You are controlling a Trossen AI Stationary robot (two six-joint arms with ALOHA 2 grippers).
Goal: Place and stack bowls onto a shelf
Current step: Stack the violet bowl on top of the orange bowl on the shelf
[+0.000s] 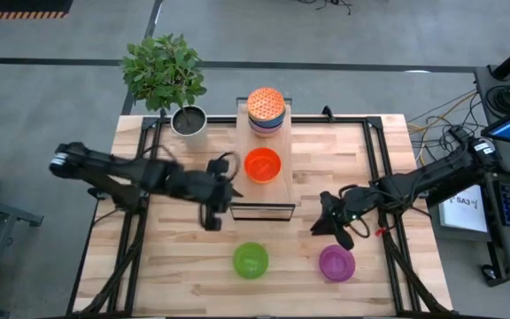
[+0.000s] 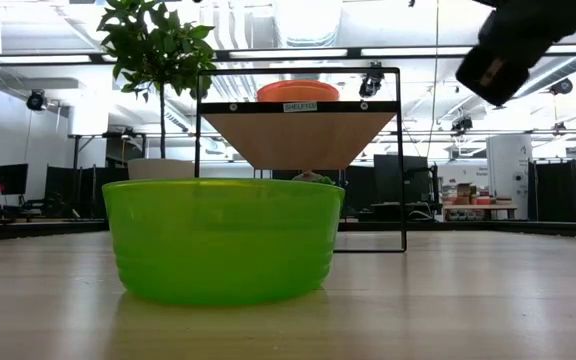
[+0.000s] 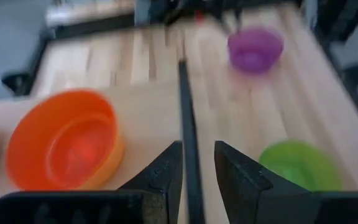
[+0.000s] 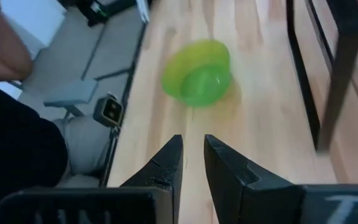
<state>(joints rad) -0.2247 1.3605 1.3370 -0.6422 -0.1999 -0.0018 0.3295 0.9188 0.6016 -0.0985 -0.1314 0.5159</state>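
both arms reach inward, left end effector [image 1: 213, 215] and right end effector [image 1: 326, 227] narrowly parted, empty.

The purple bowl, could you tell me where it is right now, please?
In the high view the purple bowl sits on the tabletop's near right side, right of the green bowl and just below the right hand.

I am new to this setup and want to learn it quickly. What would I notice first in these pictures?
Your eye falls first on the bright orange round plastic bowl sitting on the pale wooden shelf, with a stack of bowls at the shelf's far end. On the wooden tabletop in front, a green round bowl and a purple round bowl wait apart. The left pincer and right pincer hover empty on either side of the shelf's near end.
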